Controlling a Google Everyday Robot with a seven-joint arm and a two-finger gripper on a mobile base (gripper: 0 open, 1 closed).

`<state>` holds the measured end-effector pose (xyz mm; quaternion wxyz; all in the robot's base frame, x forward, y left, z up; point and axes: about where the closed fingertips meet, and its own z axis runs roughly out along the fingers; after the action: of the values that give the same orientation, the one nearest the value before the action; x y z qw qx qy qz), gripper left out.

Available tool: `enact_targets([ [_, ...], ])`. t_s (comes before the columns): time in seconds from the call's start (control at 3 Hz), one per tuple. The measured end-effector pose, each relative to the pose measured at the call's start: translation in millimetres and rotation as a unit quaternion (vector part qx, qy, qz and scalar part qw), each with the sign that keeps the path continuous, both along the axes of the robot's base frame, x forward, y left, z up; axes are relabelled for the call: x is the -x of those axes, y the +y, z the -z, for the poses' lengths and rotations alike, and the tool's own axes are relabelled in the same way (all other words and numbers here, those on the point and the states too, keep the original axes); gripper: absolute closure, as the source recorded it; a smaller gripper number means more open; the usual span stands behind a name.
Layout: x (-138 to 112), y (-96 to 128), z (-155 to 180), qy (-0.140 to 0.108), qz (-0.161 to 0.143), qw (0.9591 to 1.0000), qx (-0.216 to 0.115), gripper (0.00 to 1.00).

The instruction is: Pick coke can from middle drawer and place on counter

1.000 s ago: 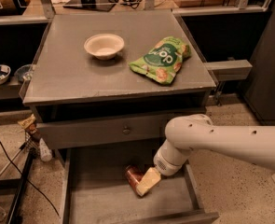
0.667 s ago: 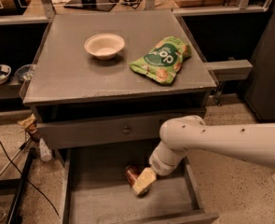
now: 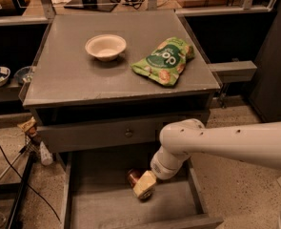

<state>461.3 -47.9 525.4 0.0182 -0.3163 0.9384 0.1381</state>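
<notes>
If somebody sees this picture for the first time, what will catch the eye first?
First, the thick white robot arm reaching in from the right, its gripper down in the open middle drawer, at the coke can on the drawer floor. Next, the bright green snack bag on the grey counter, with a white bowl beside it.

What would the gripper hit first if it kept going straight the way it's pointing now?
Most likely the coke can, lying on its side on the middle drawer floor right at the tip of the gripper. Depth is unclear, so they may be touching.
</notes>
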Motion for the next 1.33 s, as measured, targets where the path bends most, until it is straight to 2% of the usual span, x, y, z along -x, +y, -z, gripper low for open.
enact_targets([
  [0.33,0.4,0.3,1.0,0.001,0.001,1.0000,-0.001,0.00],
  [0.67,0.5,6.7,13.3,0.009,0.025,0.9996,-0.006,0.00],
  [1.0,-2.4,10.0,27.5,0.017,0.064,0.9977,-0.016,0.00],
  [1.33,-4.5,14.6,35.5,0.013,0.084,0.9960,-0.028,0.00],
])
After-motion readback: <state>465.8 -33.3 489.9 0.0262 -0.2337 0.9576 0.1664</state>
